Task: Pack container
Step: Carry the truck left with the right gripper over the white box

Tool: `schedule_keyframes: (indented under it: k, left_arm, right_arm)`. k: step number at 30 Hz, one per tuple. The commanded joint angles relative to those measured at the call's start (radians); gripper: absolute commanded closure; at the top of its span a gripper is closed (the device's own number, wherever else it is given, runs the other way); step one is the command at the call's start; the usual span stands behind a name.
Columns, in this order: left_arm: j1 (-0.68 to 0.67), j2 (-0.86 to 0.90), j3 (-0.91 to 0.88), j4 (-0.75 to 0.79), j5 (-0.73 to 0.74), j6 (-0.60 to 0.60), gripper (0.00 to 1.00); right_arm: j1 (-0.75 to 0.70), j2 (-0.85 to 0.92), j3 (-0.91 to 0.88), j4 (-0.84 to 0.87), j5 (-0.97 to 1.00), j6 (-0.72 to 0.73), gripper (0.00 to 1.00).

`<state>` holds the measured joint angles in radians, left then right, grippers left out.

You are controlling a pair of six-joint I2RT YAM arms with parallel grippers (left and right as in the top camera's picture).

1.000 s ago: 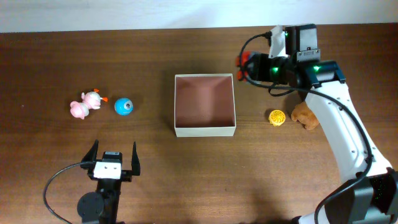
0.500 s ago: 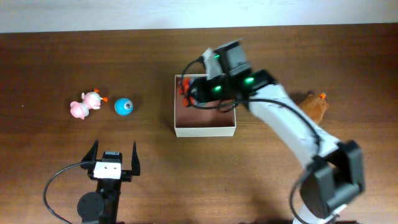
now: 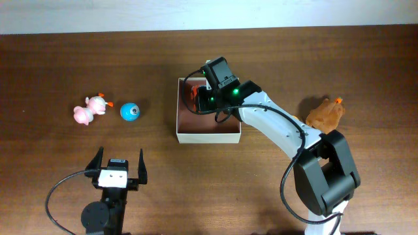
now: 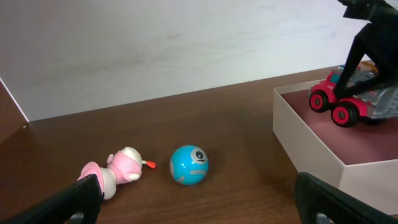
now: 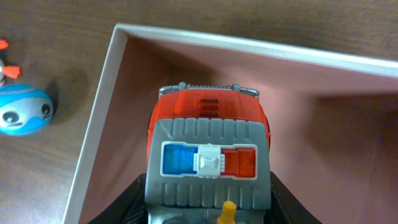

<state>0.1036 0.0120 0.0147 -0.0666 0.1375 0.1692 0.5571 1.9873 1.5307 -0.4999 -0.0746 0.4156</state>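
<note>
The container (image 3: pixel 208 138) is a square shallow box with cream-white walls and a reddish-brown inside, at the table's middle. My right gripper (image 3: pixel 201 95) is shut on a red and grey toy truck (image 5: pixel 208 146) and holds it low inside the container's far left corner (image 5: pixel 99 118). The truck (image 4: pixel 351 99) also shows in the left wrist view, wheels close to the container's floor behind its wall (image 4: pixel 305 143). My left gripper (image 3: pixel 121 167) is open and empty near the front edge, apart from everything.
A pink toy (image 3: pixel 88 109) and a blue ball (image 3: pixel 130 111) lie left of the container, and both show in the left wrist view (image 4: pixel 115 171) (image 4: pixel 189 165). A brown toy animal (image 3: pixel 324 114) lies to the right, beside my right arm.
My right arm has swung left with the truck, from right of the container to inside its far left corner. The container has shifted slightly left. The left arm has not moved.
</note>
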Motion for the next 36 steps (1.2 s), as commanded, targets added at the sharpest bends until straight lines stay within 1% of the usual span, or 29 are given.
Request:
schedule_keyframes:
  k: [1,9,13,23,25,26,30,31,33,36]
  left_arm:
    - [-0.003,-0.007,-0.006,-0.002,-0.004,0.012,0.00]
    - [-0.003,-0.007,-0.006,-0.002,-0.004,0.012,0.00]
    - [-0.003,-0.007,-0.005,-0.002,-0.004,0.012,0.00]
    - [-0.003,-0.007,-0.005,-0.002,-0.004,0.012,0.00]
    - [-0.003,-0.007,-0.005,-0.002,-0.004,0.012,0.00]
    - [-0.003,-0.007,-0.006,-0.002,-0.004,0.012,0.00]
    - [-0.003,-0.007,-0.005,-0.002,-0.004,0.012,0.00]
    - [-0.003,-0.007,-0.006,-0.002,-0.004,0.012,0.00]
    - [-0.003,-0.007,-0.005,-0.002,-0.004,0.012,0.00]
    - [-0.003,-0.007,-0.005,-0.002,-0.004,0.012,0.00]
  right_arm:
    - [0.008,0.012,0.004,0.025,0.049,0.013,0.59]
    - [0.046,0.020,0.004,0.077,0.058,0.013,0.59]
    - [0.058,0.043,0.004,0.084,0.069,0.043,0.59]
    - [0.061,0.084,0.004,0.116,0.061,0.064,0.58]
    - [0.061,0.084,0.004,0.131,0.060,0.064,0.51]
    - [0.061,0.084,0.004,0.138,0.060,0.064,0.45]
    - [0.061,0.084,0.004,0.153,0.048,0.055,0.29]
    - [0.061,0.084,0.004,0.155,0.038,0.045,0.23]
    - [0.061,0.084,0.005,0.161,0.010,0.026,0.19]
    - [0.061,0.079,0.007,0.159,-0.024,0.021,0.19]
